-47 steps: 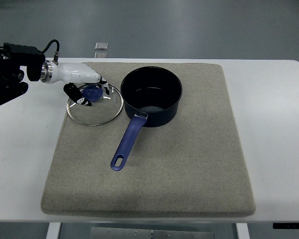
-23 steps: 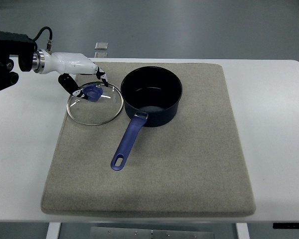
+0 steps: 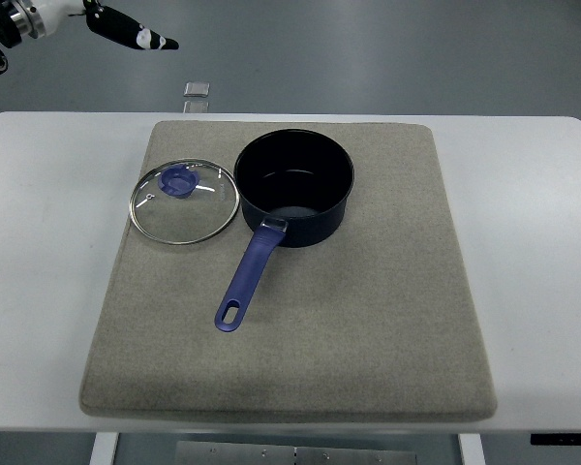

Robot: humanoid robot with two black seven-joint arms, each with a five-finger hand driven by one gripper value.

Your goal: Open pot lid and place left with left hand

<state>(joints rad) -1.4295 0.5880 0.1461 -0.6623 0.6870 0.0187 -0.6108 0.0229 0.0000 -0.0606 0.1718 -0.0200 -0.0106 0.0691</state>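
One lid [image 3: 183, 201] (on mat), well apart from fingers [image 3: 136, 31]

grey mat [image 3: 368, 320] on white table [image 3: 533, 252]; small clear object [image 3: 198, 89] beyond it.

At the 10 o'clock corner of the top view the left hand [image 3: 97, 19] is cut off by the top and left edges; only a white wrist piece and a few dark fingers [image 3: 136, 35] show, and whether they are spread or curled cannot be told. The desk's legs run out of frame at 6 o'clock, its front edge in view. A small pale object [image 3: 198, 89] at 11 o'clock beyond the mat [image 3: 368, 320] is too small to identify.
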